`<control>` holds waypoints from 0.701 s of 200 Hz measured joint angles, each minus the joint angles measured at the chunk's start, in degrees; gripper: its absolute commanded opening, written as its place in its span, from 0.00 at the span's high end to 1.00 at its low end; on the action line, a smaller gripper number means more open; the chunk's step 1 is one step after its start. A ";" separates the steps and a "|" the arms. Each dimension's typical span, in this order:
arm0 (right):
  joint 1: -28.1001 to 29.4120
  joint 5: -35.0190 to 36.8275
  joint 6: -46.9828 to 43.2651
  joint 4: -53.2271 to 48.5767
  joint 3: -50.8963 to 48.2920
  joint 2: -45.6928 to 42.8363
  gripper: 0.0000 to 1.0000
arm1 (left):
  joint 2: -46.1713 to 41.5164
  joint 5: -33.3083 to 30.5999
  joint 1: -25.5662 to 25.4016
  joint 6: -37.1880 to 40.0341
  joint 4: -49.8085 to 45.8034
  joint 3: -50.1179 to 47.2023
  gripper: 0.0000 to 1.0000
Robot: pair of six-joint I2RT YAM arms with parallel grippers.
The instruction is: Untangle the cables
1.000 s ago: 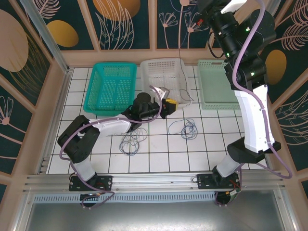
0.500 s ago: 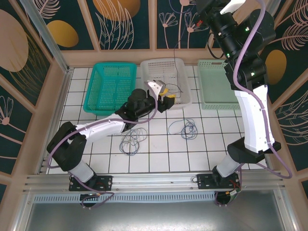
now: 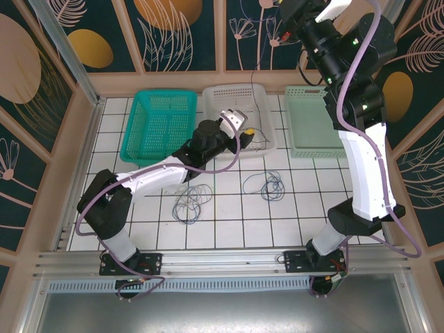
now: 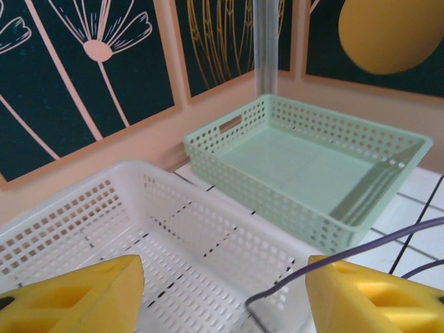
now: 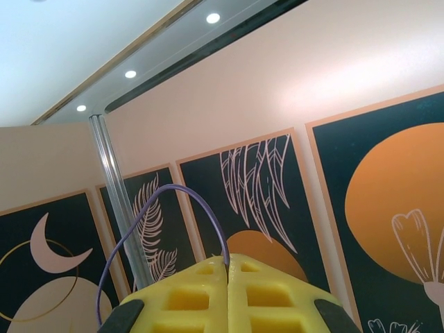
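While the right gripper (image 5: pixel 227 262) presses its pads together on a greyish-purple cable (image 5: pixel 173 186) held high, the left gripper (image 4: pixel 223 298) hangs spread over the white basket (image 4: pixel 83 208), that strand crossing its gap unpinched. Other cables (image 3: pixel 267 186) lie looped on the tiled table (image 3: pixel 229 222). One strand looks separated; next probably calls for lowering it into the basket.
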 measured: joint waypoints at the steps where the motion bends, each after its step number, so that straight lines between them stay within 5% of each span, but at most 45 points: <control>1: 0.00 0.00 0.02 0.00 -0.02 0.00 1.00 | 0.00 -0.02 -0.02 0.24 -0.09 0.02 0.36; 98: 0.00 -2.49 0.87 -0.02 -0.13 -0.90 1.00 | 4.00 1.38 -0.02 8.96 0.26 2.84 0.36; 140: -0.02 -2.51 1.27 -0.26 -0.17 -1.11 1.00 | 5.44 2.38 0.00 9.27 0.37 3.98 0.80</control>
